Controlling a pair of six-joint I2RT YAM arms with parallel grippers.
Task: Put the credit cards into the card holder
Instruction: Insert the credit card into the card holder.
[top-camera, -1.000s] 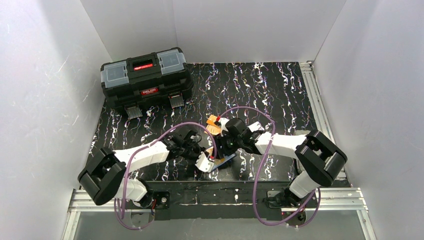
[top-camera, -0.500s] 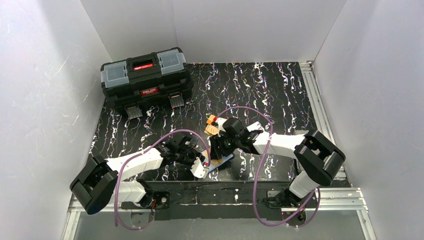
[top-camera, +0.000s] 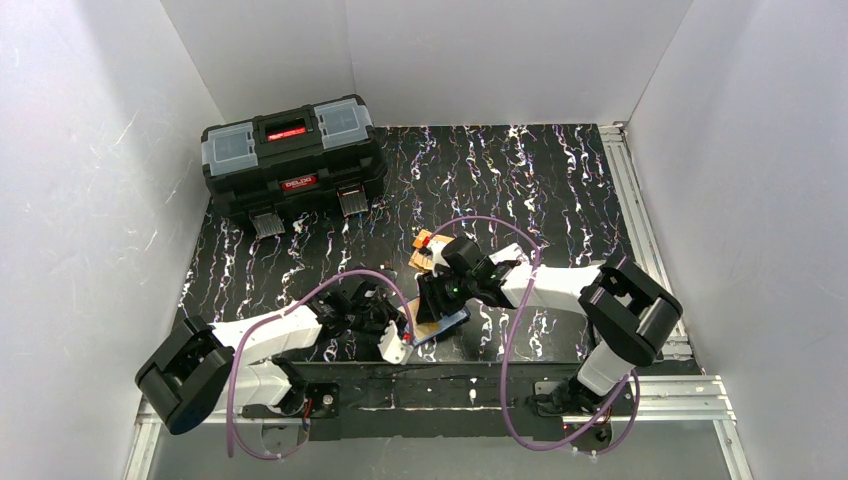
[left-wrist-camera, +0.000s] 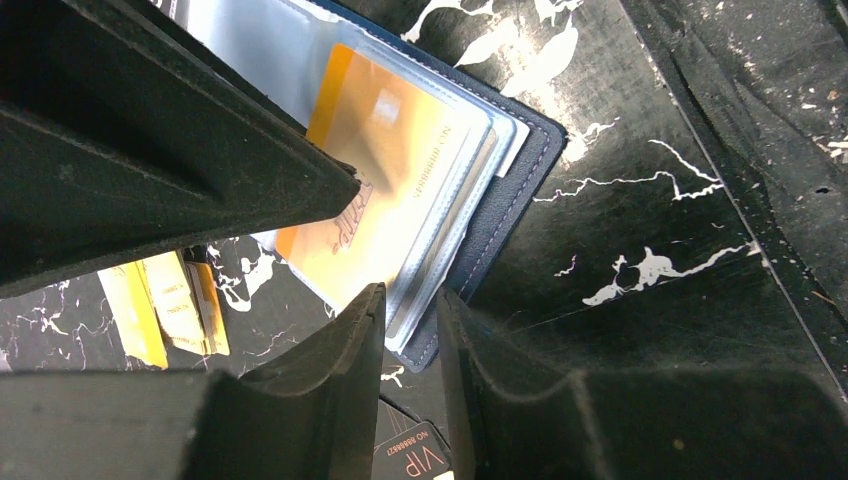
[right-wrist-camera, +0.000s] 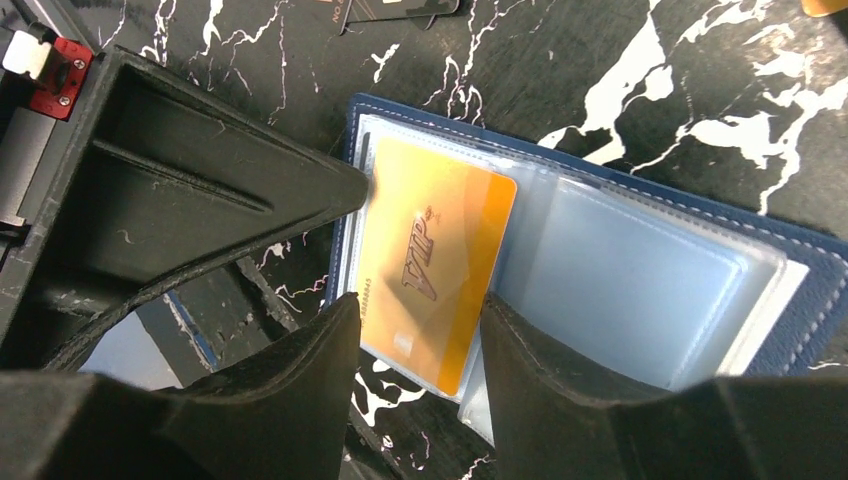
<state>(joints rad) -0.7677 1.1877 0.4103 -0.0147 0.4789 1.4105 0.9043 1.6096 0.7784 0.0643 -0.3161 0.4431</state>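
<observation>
A black toolbox sits well beyond both grippers, and loose credit cards lie just past the right gripper. Its part-open jaws straddle an orange card on the open card holder; whether they pinch it is unclear. The left gripper hangs slightly parted over the holder's corner.

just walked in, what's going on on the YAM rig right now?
Both arms are working over the open card holder near the table's front edge. An orange VIP card sits at its clear pockets; whether it is fully seated is unclear. The right hand straddles that card with jaws apart, and the left hand is open at the holder's corner. More orange-yellow cards lie loose just beyond.
</observation>
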